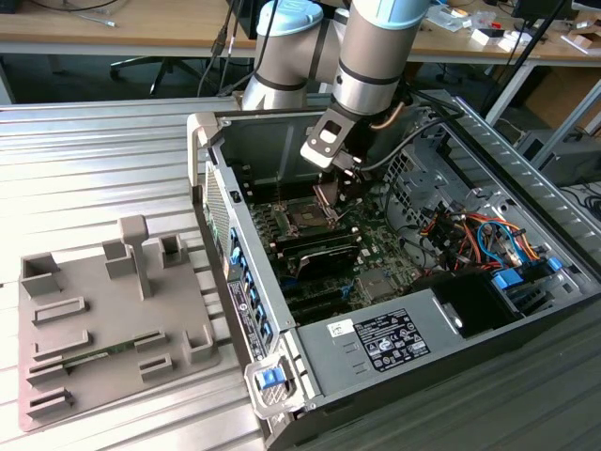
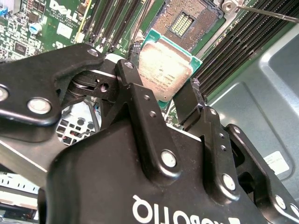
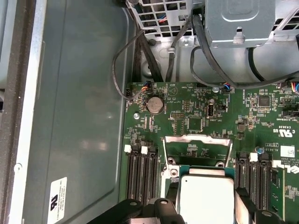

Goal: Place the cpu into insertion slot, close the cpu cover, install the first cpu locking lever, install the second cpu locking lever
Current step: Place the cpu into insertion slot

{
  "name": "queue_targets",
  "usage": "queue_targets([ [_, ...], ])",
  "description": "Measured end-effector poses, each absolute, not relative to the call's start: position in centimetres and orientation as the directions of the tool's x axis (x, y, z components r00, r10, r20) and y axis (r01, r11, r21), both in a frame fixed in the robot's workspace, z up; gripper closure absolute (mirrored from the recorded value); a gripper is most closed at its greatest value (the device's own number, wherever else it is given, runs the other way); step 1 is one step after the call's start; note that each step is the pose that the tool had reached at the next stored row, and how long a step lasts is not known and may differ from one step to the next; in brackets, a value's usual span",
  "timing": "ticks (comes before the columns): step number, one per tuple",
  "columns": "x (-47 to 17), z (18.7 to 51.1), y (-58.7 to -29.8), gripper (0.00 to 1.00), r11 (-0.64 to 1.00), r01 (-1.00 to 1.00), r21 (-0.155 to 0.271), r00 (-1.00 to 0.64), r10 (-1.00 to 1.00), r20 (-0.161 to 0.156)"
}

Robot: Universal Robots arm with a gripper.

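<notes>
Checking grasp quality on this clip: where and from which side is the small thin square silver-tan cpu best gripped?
Probably by two opposite thin edges, coming from above its flat metal face. The small silver-tan square cpu is a thin plate whose underside must meet the square dark insertion slot, which leaves only the edges free. The black gripper pinches it this way here.

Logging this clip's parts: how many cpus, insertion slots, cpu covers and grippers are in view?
cpu: 1, held in the gripper
slot: 1
cover: 1, open
gripper: 1
Total: 4
</notes>
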State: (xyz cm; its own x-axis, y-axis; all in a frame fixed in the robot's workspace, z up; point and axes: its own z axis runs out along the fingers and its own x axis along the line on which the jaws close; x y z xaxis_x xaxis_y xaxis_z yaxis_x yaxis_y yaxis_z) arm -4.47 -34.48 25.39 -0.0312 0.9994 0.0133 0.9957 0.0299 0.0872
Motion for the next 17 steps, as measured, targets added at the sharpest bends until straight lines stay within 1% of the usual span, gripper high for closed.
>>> queue_targets([
  [17,-4.65,25.19,-34.48,0.45,0.029,0.996,0.087,-0.03,0.999,0.013],
])
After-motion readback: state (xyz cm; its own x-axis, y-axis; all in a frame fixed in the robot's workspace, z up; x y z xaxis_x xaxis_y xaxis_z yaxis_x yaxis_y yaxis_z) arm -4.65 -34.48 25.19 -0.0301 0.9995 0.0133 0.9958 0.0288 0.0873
